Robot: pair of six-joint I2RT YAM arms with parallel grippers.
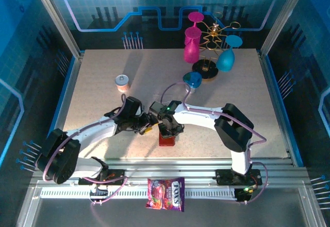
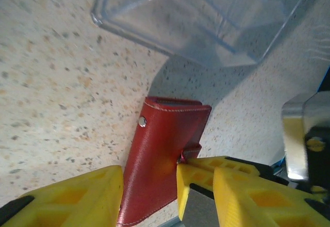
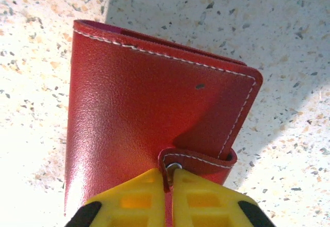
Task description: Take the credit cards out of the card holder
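The card holder (image 3: 154,108) is a dark red folded wallet with white stitching, lying closed on the speckled table. My right gripper (image 3: 169,178) is shut on its side tab (image 3: 201,160), pinching it at the snap. In the left wrist view the card holder (image 2: 160,149) lies between the yellow fingers of my left gripper (image 2: 167,198), which stands open. Its left finger (image 2: 77,198) is still short of the wallet's edge and the right one is apart from it. From above, both grippers meet over the card holder (image 1: 166,140) near the table's front. The credit cards are hidden.
A clear acrylic tray (image 2: 206,20) sits just beyond the wallet. At the back stand a pink cup (image 1: 192,46), a teal glass (image 1: 226,59), a blue cup (image 1: 192,79) and a gold rack (image 1: 214,36). A small can (image 1: 122,82) is at the left, a candy bag (image 1: 166,193) on the near rail.
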